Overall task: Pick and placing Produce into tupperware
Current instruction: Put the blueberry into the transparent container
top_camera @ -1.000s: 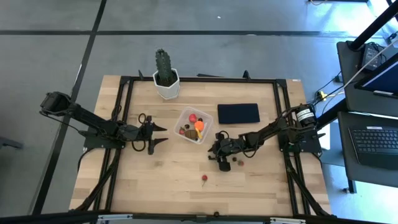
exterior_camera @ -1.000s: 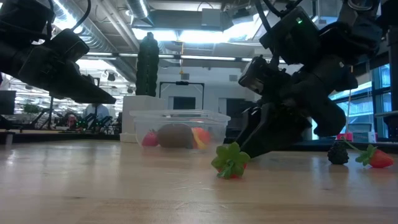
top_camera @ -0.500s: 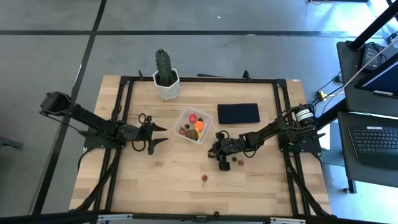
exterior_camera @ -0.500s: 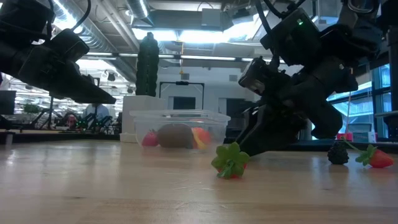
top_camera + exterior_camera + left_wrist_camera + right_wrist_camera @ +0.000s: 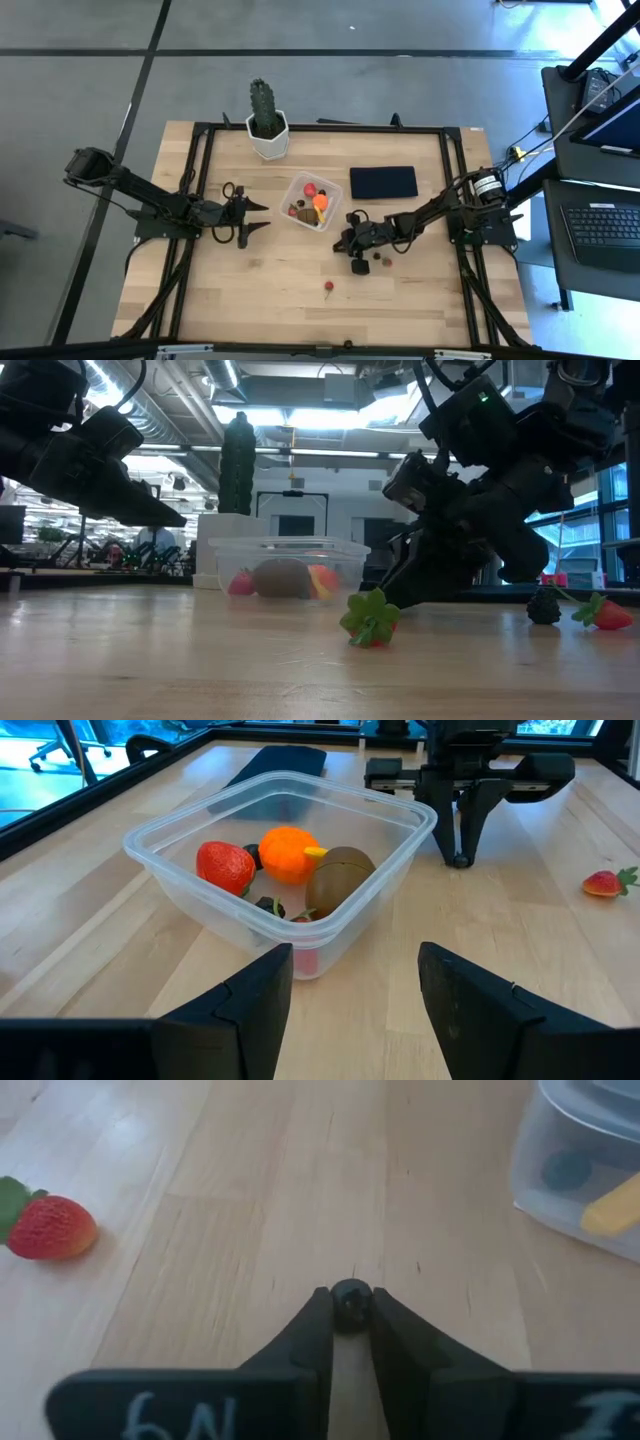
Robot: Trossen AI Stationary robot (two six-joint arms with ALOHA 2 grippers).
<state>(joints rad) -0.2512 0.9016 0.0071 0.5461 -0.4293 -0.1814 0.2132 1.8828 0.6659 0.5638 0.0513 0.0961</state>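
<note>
right tool (image 5: pixel 350 1315) has closed on a dark berry (image 5: pixel 350 1302).

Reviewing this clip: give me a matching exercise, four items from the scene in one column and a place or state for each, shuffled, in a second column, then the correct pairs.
Items:
1. right gripper
2. left gripper
3. orange ball
4. cactus

Places or states:
A. inside the tupperware
B. closed on a small dark berry at the table top
C. in a white pot at the table's far edge
D. open, holding nothing, facing the tupperware

Pairs: 1-B, 2-D, 3-A, 4-C
</note>
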